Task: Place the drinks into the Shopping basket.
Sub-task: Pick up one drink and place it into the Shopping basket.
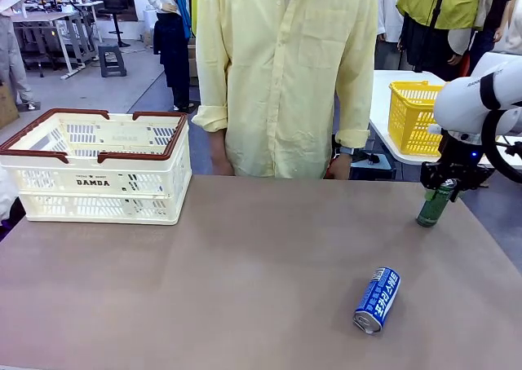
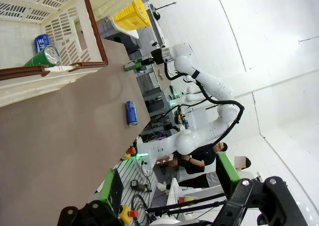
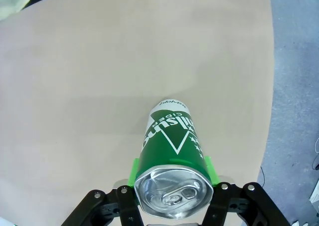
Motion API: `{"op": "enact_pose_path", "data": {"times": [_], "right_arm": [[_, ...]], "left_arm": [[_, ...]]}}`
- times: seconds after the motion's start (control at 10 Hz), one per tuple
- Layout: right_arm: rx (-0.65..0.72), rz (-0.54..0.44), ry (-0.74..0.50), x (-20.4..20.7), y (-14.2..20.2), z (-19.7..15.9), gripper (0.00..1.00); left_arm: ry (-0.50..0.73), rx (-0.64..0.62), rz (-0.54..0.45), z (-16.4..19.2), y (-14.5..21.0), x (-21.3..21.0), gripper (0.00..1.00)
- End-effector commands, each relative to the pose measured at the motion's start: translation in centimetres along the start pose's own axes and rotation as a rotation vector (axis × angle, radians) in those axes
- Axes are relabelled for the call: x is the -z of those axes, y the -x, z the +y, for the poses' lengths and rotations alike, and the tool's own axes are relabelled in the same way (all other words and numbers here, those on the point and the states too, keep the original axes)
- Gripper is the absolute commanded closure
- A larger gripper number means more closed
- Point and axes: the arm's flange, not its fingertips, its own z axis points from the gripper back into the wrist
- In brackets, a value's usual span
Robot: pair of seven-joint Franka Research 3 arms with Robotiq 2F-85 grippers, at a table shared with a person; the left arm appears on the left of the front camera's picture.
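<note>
A green-and-white drink can (image 1: 434, 204) (image 3: 171, 141) stands near the table's far right edge, and my right gripper (image 1: 445, 184) (image 3: 172, 172) is shut on it, green pads pressed against both sides near its top. A blue-and-white can (image 1: 377, 299) (image 2: 131, 112) lies on its side toward the front right. The cream Shopping basket (image 1: 98, 182) (image 2: 94, 37) sits at the far left; the left wrist view shows a green can (image 2: 42, 57) and a blue can (image 2: 42, 41) inside it. My left gripper (image 2: 169, 186) hangs open and holds nothing, well away from the cans.
A person in a yellow shirt (image 1: 285, 68) stands at the far edge of the brown table (image 1: 245, 264), hands down by the edge. A yellow mesh basket (image 1: 412, 113) rests on a white table behind the right arm. Bare tabletop stretches between the cans and the cream basket.
</note>
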Motion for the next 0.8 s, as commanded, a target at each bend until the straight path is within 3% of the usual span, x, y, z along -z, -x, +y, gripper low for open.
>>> {"op": "enact_pose_path", "data": {"times": [0.0,0.3,0.5,0.7], "right_arm": [[-0.041,-0.04,0.004,-1.3,-0.2,0.0,1.0],[-0.157,-0.147,-0.024,-8.9,-0.8,2.5,1.0],[-0.49,-0.229,-0.058,-13.8,-0.5,9.6,1.0],[-0.776,-0.335,-0.068,-15.2,0.6,18.9,1.0]], "left_arm": [[0.003,0.002,-0.001,-0.3,0.1,0.1,0.0],[0.003,0.002,-0.001,-0.3,0.1,0.1,0.0],[0.003,0.002,-0.001,-0.3,0.1,0.1,0.0],[0.003,0.002,-0.001,-0.3,0.1,0.1,0.0]]}}
